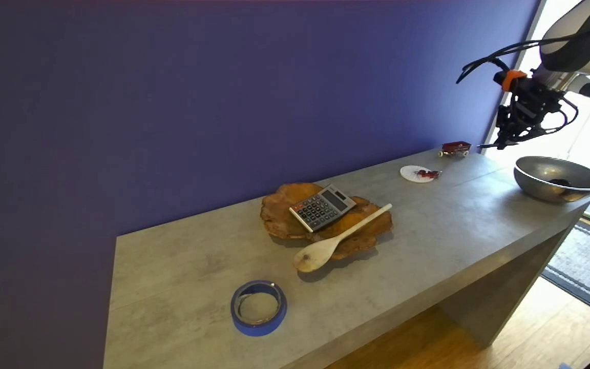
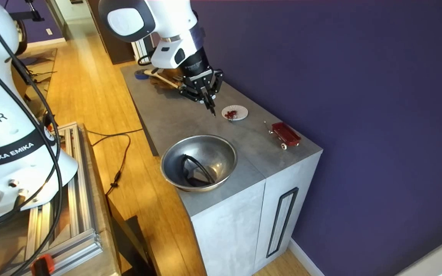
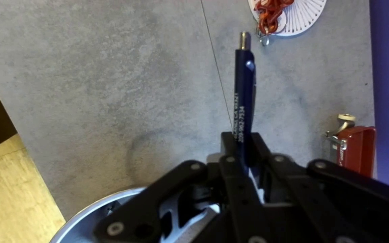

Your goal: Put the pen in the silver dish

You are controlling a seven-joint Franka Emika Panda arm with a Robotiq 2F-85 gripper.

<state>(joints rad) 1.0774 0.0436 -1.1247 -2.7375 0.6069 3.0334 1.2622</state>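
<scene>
Dark-blue printed pen [image 3: 244, 87] aloft, pinched by the gripper [image 3: 243, 141]; grasp and lift judged done. In an exterior view it hangs left of the steel bowl [image 1: 535, 186], not yet over it; carry, lowering and release remain. Bowl holds a dark looped object [image 2: 201, 165].

On the counter [image 1: 182, 287], a calculator [image 1: 322, 207] and a wooden spoon [image 1: 319, 253] rest on brown wood [image 1: 280, 218]. A blue tape ring [image 1: 258, 327] lies near the spoon. A white disc [image 2: 240, 111] bears a red thing [image 2: 231, 114]; a red wagon [image 2: 286, 134] stands near the wall [image 2: 340, 115].
</scene>
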